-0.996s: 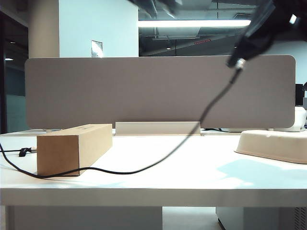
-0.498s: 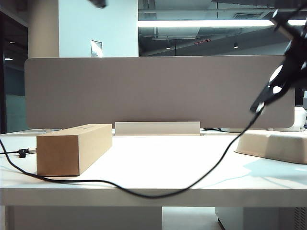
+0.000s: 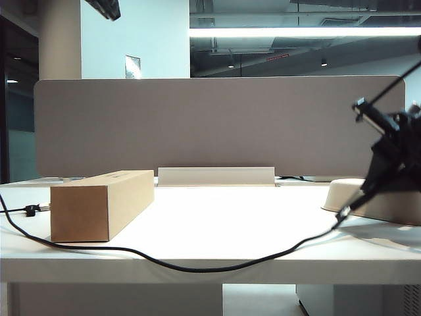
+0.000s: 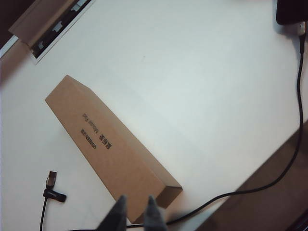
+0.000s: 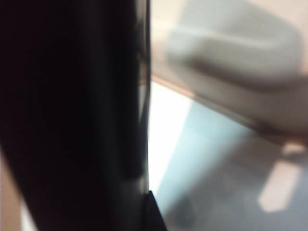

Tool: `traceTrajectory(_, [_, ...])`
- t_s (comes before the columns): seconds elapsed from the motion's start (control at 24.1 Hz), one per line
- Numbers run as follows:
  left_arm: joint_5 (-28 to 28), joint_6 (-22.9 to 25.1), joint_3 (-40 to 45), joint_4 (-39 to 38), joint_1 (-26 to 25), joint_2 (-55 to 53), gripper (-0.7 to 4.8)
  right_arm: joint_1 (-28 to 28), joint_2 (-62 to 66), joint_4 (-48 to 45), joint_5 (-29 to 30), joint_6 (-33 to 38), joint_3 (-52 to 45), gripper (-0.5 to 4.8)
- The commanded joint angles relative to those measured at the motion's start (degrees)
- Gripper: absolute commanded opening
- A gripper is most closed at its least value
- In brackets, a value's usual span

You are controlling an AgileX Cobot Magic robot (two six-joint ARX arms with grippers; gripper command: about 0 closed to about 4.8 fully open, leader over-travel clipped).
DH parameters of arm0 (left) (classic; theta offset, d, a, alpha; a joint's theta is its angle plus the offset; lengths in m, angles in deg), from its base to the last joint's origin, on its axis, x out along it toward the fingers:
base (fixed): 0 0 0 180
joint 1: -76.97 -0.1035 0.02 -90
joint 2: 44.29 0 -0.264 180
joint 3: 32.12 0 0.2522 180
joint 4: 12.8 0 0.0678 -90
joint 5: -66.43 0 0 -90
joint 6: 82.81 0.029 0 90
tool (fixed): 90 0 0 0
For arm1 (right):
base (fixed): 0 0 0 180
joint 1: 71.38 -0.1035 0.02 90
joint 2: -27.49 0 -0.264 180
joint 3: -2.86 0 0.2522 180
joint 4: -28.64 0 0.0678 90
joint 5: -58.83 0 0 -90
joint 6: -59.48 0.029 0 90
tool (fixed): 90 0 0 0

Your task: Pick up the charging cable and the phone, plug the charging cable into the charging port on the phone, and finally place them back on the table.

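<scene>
Exterior view: your right gripper (image 3: 388, 168) is gripping the plugged phone (image 5: 72, 106) low; set it down. Left gripper (image 4: 136, 217) is hovering nearly closed, empty.

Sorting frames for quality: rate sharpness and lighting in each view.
Exterior view: sharp, but backlit; the right gripper is a dark silhouette with the charging cable trailing. Left wrist view: crisp and bright on the cardboard box. Right wrist view: heavily blurred, half blocked by a dark mass.

Charging cable (image 3: 197, 266): long thin black cord, sagging along the front edge of the white table (image 3: 217, 227), rising right, pale plug seated in the phone's short edge. Phone (image 4: 291, 12): black, glossy, held above the table's right side, mostly hidden.
</scene>
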Motion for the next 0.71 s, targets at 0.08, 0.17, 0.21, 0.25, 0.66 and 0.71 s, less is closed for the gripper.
traceTrajectory(0.08, [0.0,-0.1,-0.2,-0.8,0.1,0.3,0.46,0.6,1.9,-2.5,-0.2,0.3,0.4,-0.01])
traceTrajectory(0.17, [0.0,-0.1,-0.2,-0.8,0.1,0.3,0.46,1.1,2.0,-2.5,-0.2,0.2,0.4,0.0])
traceTrajectory(0.21, [0.0,-0.1,-0.2,-0.9,0.1,0.3,0.46,1.1,2.0,-2.5,-0.2,0.3,0.4,0.0])
traceTrajectory(0.25, [0.0,-0.1,-0.2,-0.9,0.1,0.3,0.46,1.2,2.0,-2.6,-0.2,0.3,0.4,0.09])
traceTrajectory(0.66, [0.0,0.0,-0.2,-1.0,0.1,0.5,0.46,3.3,1.7,2.6,0.5,0.2,0.4,2.47])
traceTrajectory(0.71, [0.0,0.0,-0.2,-1.2,0.1,0.6,0.46,3.7,1.4,4.5,0.5,0.2,0.4,2.83])
